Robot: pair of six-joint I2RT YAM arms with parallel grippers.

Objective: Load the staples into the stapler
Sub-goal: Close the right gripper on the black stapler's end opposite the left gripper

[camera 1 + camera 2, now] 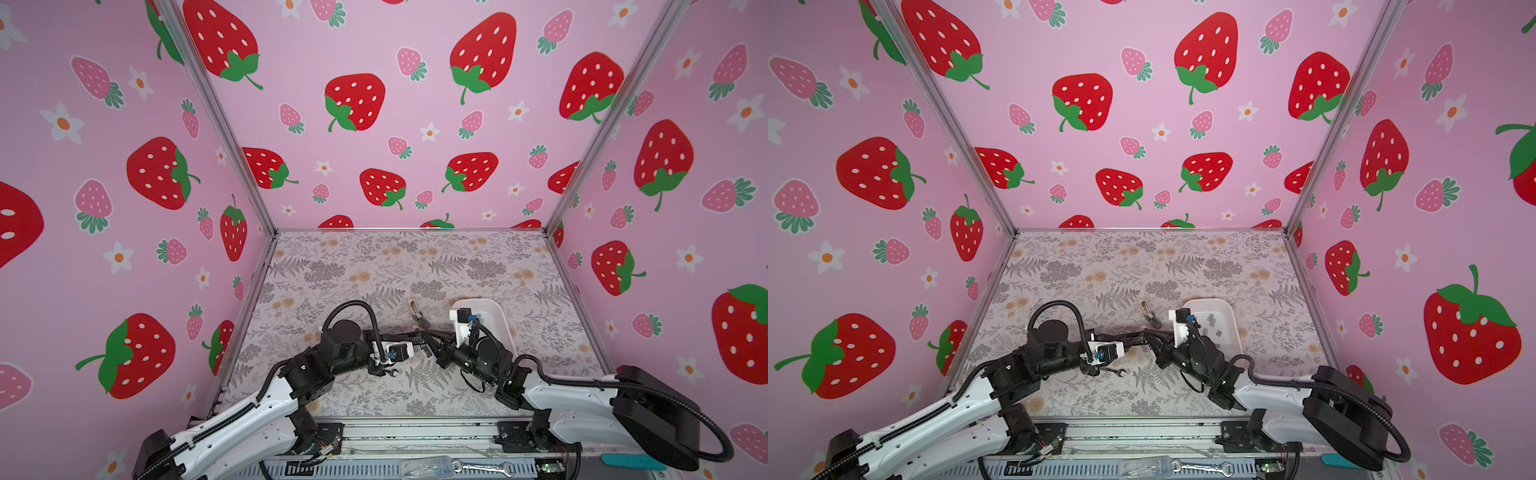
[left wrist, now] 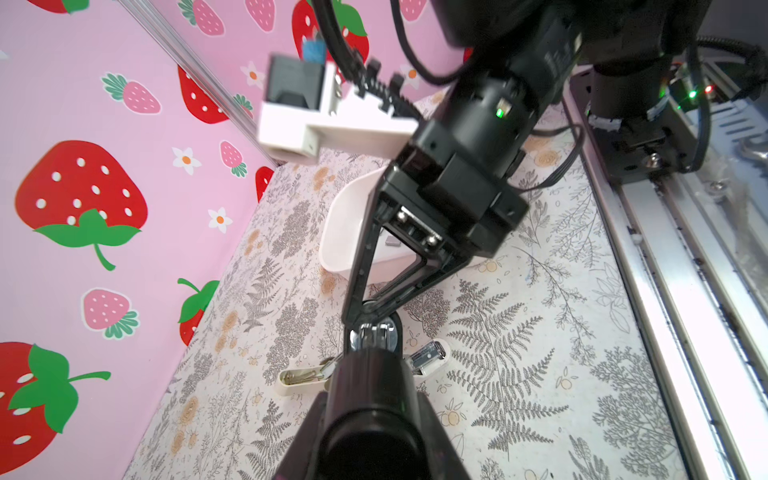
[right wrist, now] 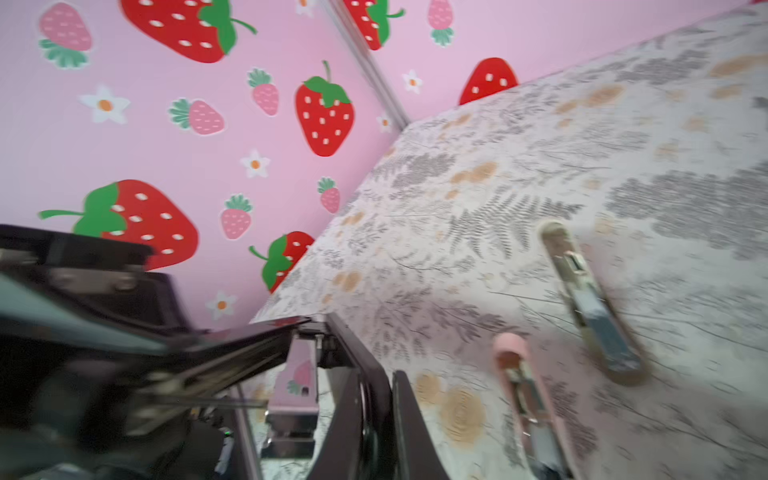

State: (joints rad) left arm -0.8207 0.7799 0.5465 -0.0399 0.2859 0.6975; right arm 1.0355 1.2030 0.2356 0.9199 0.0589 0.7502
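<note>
The left gripper (image 2: 369,395) has its fingers clamped round the black body of the stapler (image 2: 374,337), which juts out from between them toward the right, over the middle of the worktop (image 2: 519,374) and nearer its near edge. The gripped end is sunk between those fingers and out of focus, so nothing on it can be read. At the free end the silver metal is bared. In the right wrist view it mirrors the pink strawberry wall.

The right gripper (image 2: 360,309) meets that bared end from the right, its fingers nearly together and the tips right against the chrome. They may be pinching something thin there, but it is too small to tell.

Just far of the meeting point lies a small beige stapler (image 1: 419,314). A small pink stapler (image 3: 525,390) lies beside it, blurred, and in both top views the arms cover it. On the near side, below the left wrist, lies a small spanner (image 1: 1116,371).

To the right, behind the right wrist, stands a white tray (image 1: 1233,324) with the staples (image 1: 1211,320) loose on its floor as short grey strips. The right arm's camera mount hides the tray's left rim.
</note>
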